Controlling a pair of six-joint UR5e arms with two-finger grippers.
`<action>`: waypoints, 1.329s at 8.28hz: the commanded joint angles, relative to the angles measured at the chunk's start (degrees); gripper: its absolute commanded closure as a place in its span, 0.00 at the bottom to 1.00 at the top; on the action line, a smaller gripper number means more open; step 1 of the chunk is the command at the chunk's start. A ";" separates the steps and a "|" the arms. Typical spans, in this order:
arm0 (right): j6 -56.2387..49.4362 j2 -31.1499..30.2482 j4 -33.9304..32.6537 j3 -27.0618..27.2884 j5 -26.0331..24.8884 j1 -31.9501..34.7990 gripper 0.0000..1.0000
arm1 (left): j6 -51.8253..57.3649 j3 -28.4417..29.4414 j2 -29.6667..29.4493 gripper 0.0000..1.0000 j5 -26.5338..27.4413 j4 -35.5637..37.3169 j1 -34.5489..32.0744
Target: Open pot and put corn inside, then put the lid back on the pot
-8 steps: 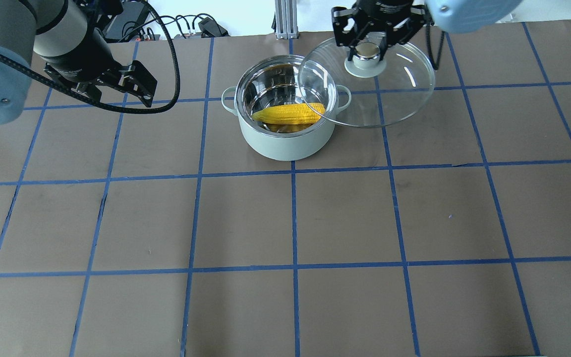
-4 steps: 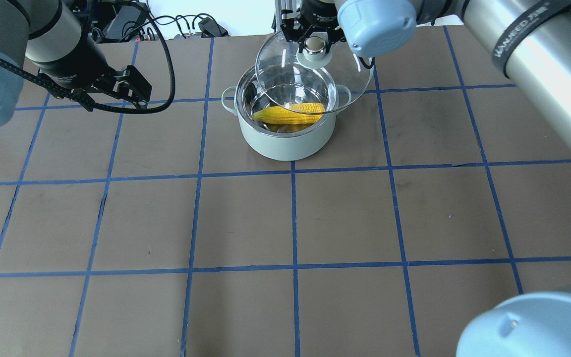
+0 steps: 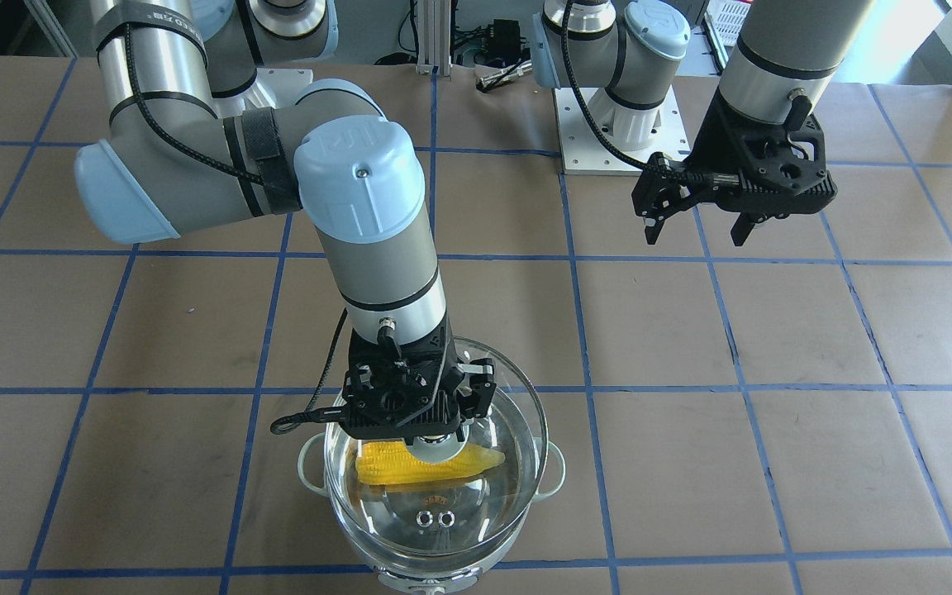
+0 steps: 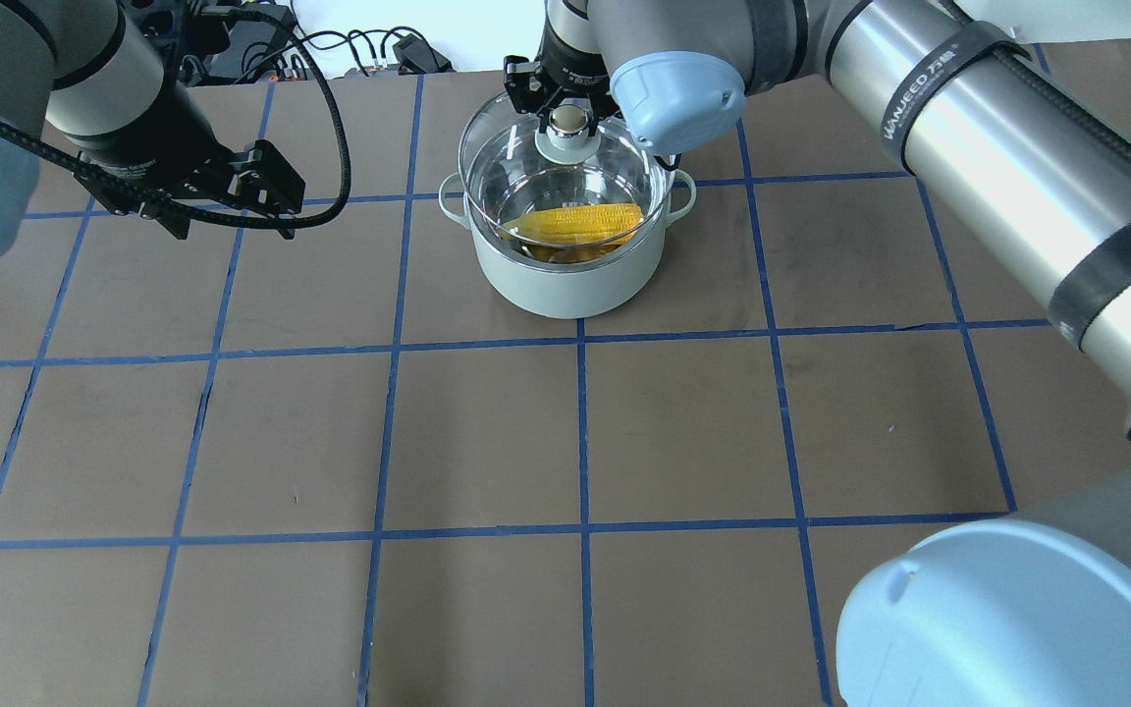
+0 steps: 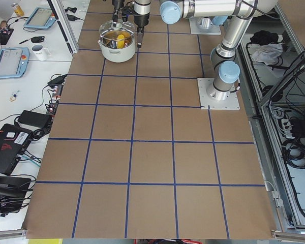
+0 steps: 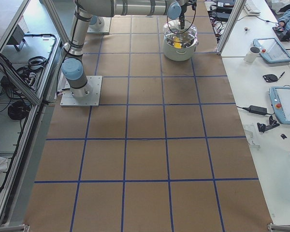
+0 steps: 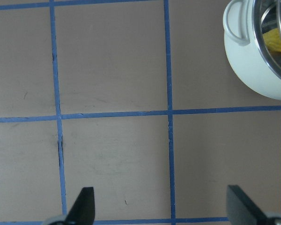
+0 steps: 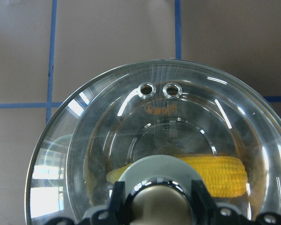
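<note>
The mint-green pot (image 4: 565, 290) stands at the far middle of the table with the yellow corn (image 4: 580, 224) lying inside it. My right gripper (image 4: 568, 120) is shut on the knob of the glass lid (image 4: 507, 162) and holds it over the pot's mouth. I cannot tell whether the rim touches the pot. Through the lid (image 8: 178, 112) the right wrist view shows the corn (image 8: 220, 173) and two rivets. My left gripper (image 4: 232, 211) is open and empty, raised well to the left of the pot. In the front view the lid (image 3: 513, 413) covers the pot (image 3: 556, 471).
The brown table top (image 4: 487, 432) has blue tape grid lines. Cables and equipment (image 4: 379, 49) lie beyond the far edge. The right arm (image 4: 968, 128) stretches across the right half of the table. The left wrist view shows the pot (image 7: 253, 70) at its upper right.
My right gripper has carried the lid leftward from beside the pot to over its mouth. The left gripper has barely moved. The corn has stayed in the pot.
</note>
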 commanded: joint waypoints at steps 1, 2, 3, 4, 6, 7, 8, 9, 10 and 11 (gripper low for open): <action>-0.11 1.34 -0.28 0.06 -0.43 0.52 0.59 | -0.39 -0.10 0.41 0.00 -0.09 -0.08 -0.24; -1.51 1.43 -0.28 0.41 -0.52 0.52 0.59 | -0.48 -0.19 0.50 0.00 -0.70 0.01 -0.50; -2.30 1.77 -0.28 0.41 -0.61 0.52 0.59 | -0.48 -0.28 1.20 0.00 -1.40 -0.07 -0.51; -2.31 2.30 -0.19 0.41 -0.78 0.52 0.59 | -0.57 -0.36 2.16 0.00 -1.50 -1.38 -0.51; -2.75 2.30 -0.28 0.59 -1.05 0.43 0.60 | -0.74 -1.06 2.17 0.00 -1.67 -1.66 -0.51; -4.06 2.39 -0.28 0.67 -1.66 0.43 0.60 | -0.66 -1.42 2.26 0.00 -1.59 -1.57 -0.51; -4.24 2.39 -0.28 0.76 -2.19 0.43 0.60 | -0.66 -1.51 2.26 0.00 -1.50 -1.66 -0.51; -3.55 2.48 -0.28 0.76 -2.19 0.43 0.61 | -0.48 -1.59 2.26 0.00 -1.58 -1.66 -0.51; -3.28 2.48 -0.28 0.76 -2.10 0.43 0.61 | -0.05 -1.59 2.09 0.00 -1.50 -1.66 -0.51; -3.19 2.57 -0.72 0.76 -2.02 0.43 0.62 | 0.22 -1.59 2.00 0.00 -1.50 -1.66 -0.51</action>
